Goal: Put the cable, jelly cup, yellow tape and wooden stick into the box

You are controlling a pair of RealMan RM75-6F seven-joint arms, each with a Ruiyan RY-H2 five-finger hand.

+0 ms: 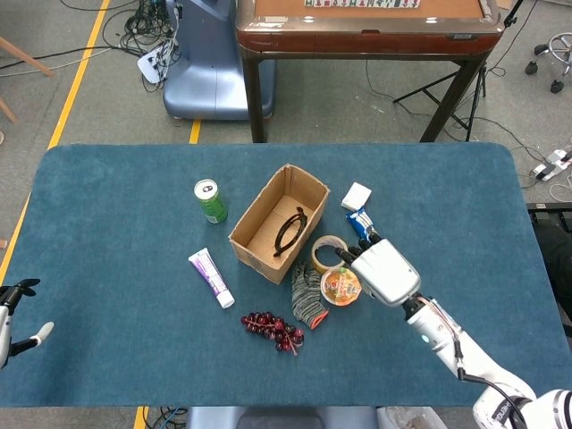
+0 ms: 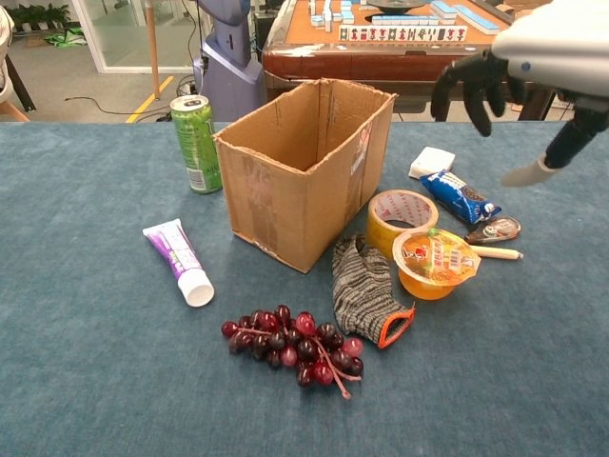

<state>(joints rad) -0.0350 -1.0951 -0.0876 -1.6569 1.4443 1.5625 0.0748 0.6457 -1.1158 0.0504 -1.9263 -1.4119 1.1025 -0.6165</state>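
Cable (image 1: 290, 231) lies inside box (image 1: 255, 241); right hand (image 1: 382, 271) released above jelly cup (image 1: 340, 286); left hand (image 1: 11, 317) released.

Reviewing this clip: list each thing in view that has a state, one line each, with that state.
box: open at the top, upright.
cable: coiled inside the box.
jelly cup: sealed, upright on the table.
yellow tape: lying flat beside the box.
wooden stick: lying on the table.
can: upright.
tube: capped, lying flat.
right hand: fingers apart, empty.
left hand: fingers apart, empty.
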